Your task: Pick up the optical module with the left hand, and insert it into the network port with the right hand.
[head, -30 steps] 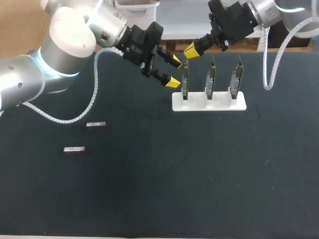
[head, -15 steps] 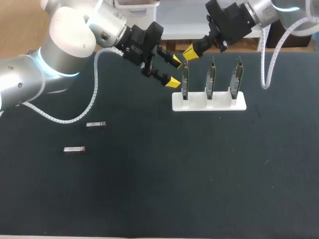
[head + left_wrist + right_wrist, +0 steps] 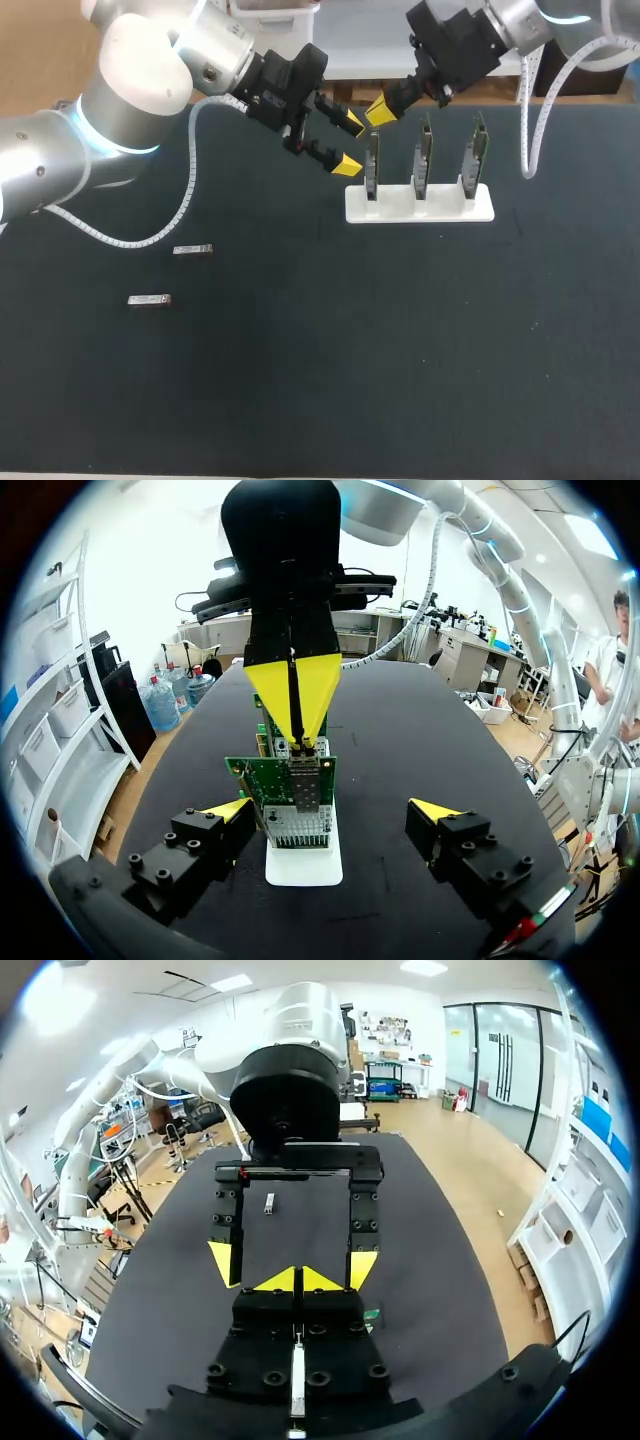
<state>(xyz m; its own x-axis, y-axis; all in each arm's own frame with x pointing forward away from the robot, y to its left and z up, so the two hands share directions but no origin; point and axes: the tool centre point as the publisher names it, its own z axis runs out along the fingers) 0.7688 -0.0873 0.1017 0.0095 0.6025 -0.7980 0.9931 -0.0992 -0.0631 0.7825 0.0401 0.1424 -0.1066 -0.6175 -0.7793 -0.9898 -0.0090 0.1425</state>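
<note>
The left tool (image 3: pixel 350 143) hangs wide open and empty beside the first network card (image 3: pixel 371 165). The right tool (image 3: pixel 381 109) is pinched closed above it. An optical module (image 3: pixel 192 249) and a second module (image 3: pixel 150 299) lie on the tabletop (image 3: pixel 400 340).

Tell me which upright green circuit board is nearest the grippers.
The green circuit board at the white holder's left-arm end; the left gripper and right gripper hover beside it.

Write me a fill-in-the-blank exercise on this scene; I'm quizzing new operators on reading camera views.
The white stand holds ___ upright green boards. ___ optical modules lie on the table. The open claw belongs to the ___ arm. The right claw is ___, not open.
Missing: three; two; left; shut.
</note>
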